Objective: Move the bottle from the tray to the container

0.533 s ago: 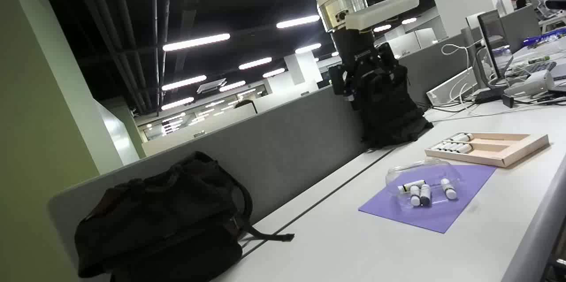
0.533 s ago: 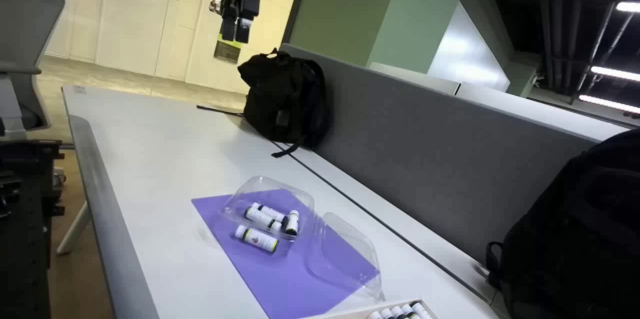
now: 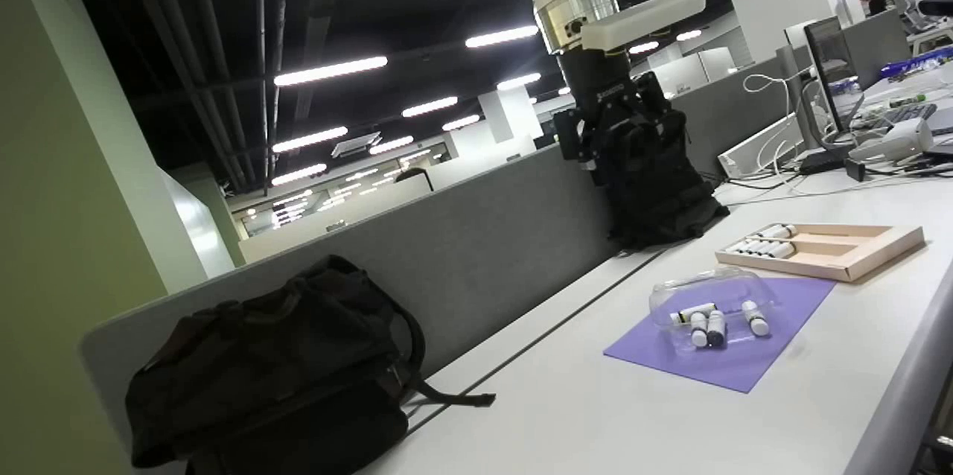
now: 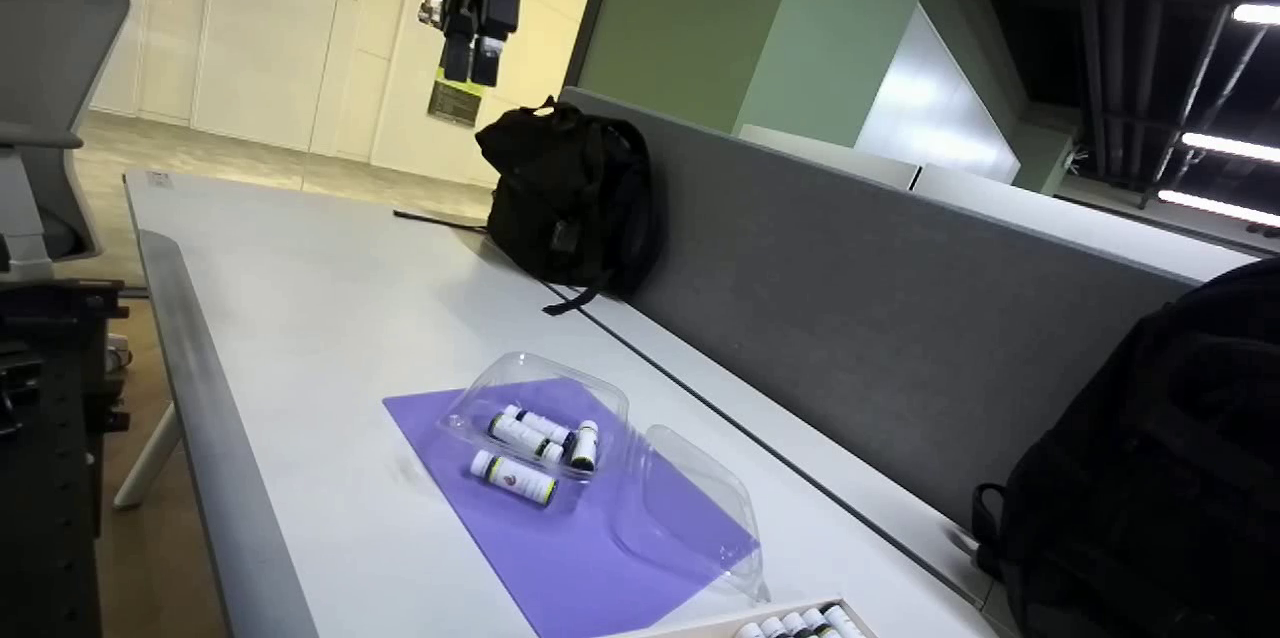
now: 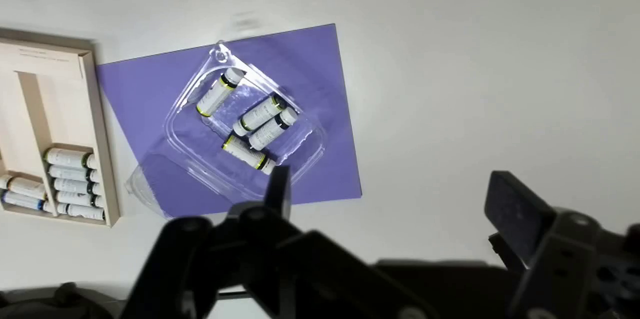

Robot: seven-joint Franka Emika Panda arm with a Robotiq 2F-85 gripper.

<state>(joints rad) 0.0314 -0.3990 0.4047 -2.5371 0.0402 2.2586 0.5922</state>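
The light wooden tray [image 5: 94, 124] holds small white bottles [image 5: 75, 186] at one end, several in one compartment and two in the other. It also shows in both exterior views [image 3: 849, 270] [image 4: 700, 630], cut off by the frame in the latter. The clear plastic container [image 5: 175, 144] lies open on the purple mat with several white bottles [image 5: 215, 96] inside. It shows in both exterior views [image 3: 663, 296] [image 4: 470, 408]. My gripper [image 5: 397, 194] is open and empty, high above the table, off to the side of the container. In an exterior view [image 4: 470, 68] it hangs well above the table.
The purple mat [image 5: 320, 69] lies under the container. A grey partition [image 3: 476, 222] runs along the table's back. Black backpacks [image 3: 283, 371] [image 3: 655, 185] lean against it. A monitor [image 3: 830, 73] and cables stand beyond the tray. A chair [image 4: 50, 98] is beside the table.
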